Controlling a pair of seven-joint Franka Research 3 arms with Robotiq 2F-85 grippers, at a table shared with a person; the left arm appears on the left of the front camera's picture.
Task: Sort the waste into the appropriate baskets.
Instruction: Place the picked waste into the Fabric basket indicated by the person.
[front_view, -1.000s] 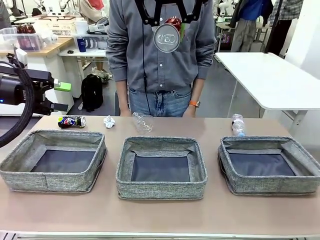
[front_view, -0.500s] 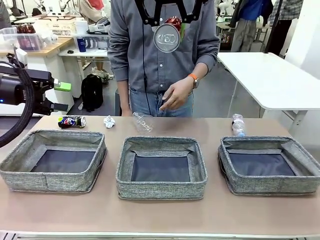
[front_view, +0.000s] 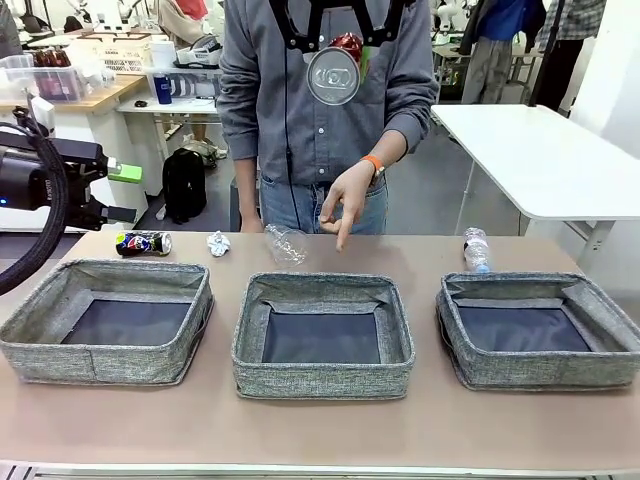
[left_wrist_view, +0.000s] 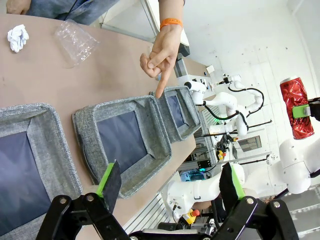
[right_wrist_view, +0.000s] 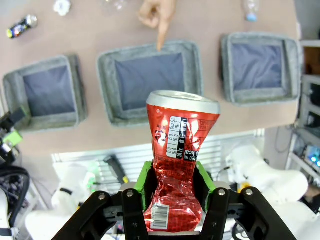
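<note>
- The right pincer (right_wrist_view: 172, 187) is gripping the red can (right_wrist_view: 181, 150) on its side above the desk (right_wrist_view: 200, 25).
- The middle basket (right_wrist_view: 107, 85) is lying below, at the desk's near edge; a hand (right_wrist_view: 156, 15) is pointing there.
- The left pincer (left_wrist_view: 170, 175) is standing open.

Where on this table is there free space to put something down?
The three baskets are empty. Bare table runs along the near edge before them, in the gaps between them, and at the back between cup and bottle, where a person's hand points. The back left is crowded: can, paper ball, cup.
</note>
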